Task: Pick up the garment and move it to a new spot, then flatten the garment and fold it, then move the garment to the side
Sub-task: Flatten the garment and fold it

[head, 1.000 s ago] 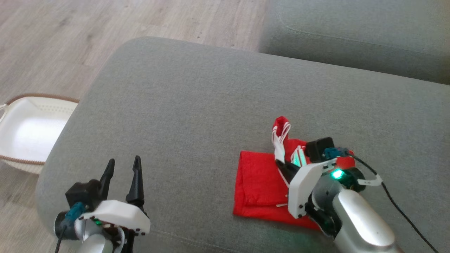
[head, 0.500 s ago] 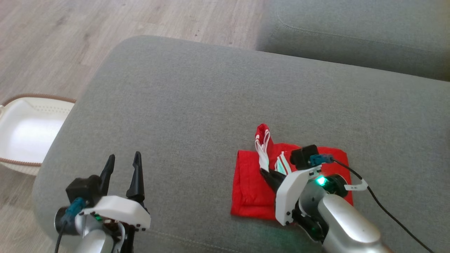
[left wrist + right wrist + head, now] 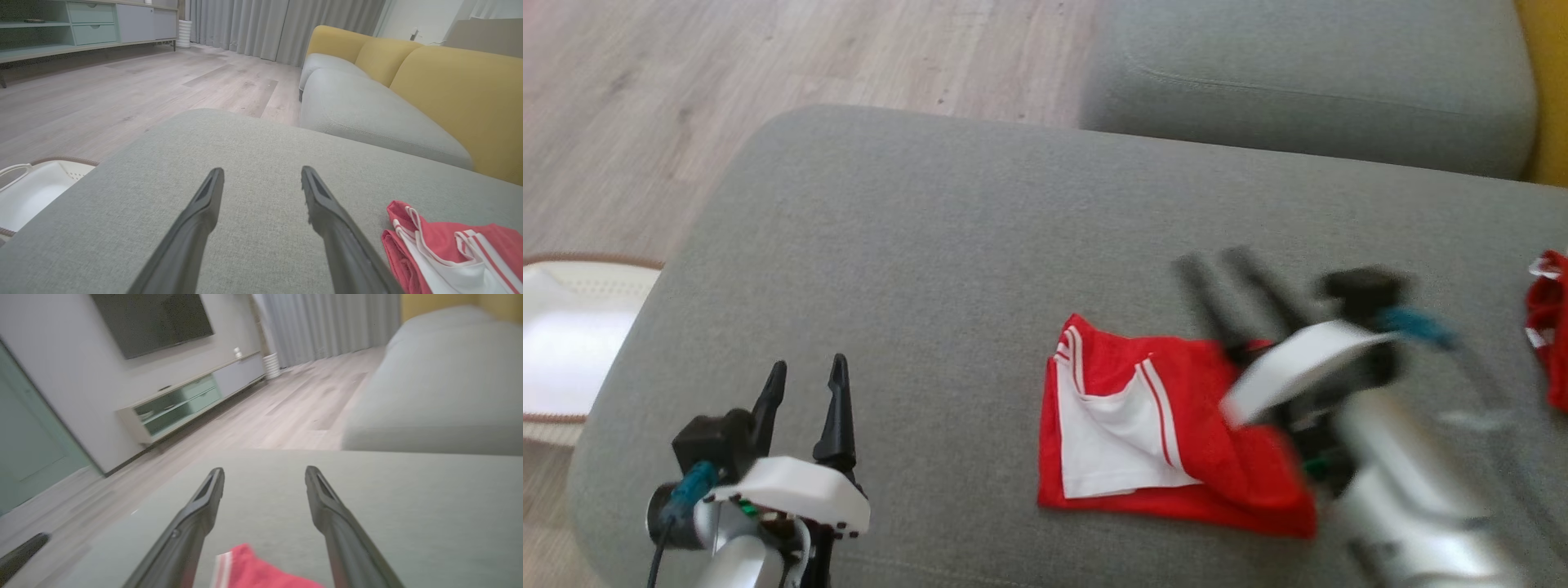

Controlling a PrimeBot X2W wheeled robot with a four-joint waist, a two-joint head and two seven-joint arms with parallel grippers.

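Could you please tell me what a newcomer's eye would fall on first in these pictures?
The bright red garment with a white panel lies folded on the grey cushion, right of centre. Over its far right corner hovers the blurred right gripper, open and empty; a white basket sits on the floor, far left.

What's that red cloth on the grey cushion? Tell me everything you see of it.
The garment is soft red fabric with thin white stripes and a white panel showing on top. It lies folded and slightly rumpled on the grey cushion. The open right gripper, blurred, is over its right part, holding nothing.
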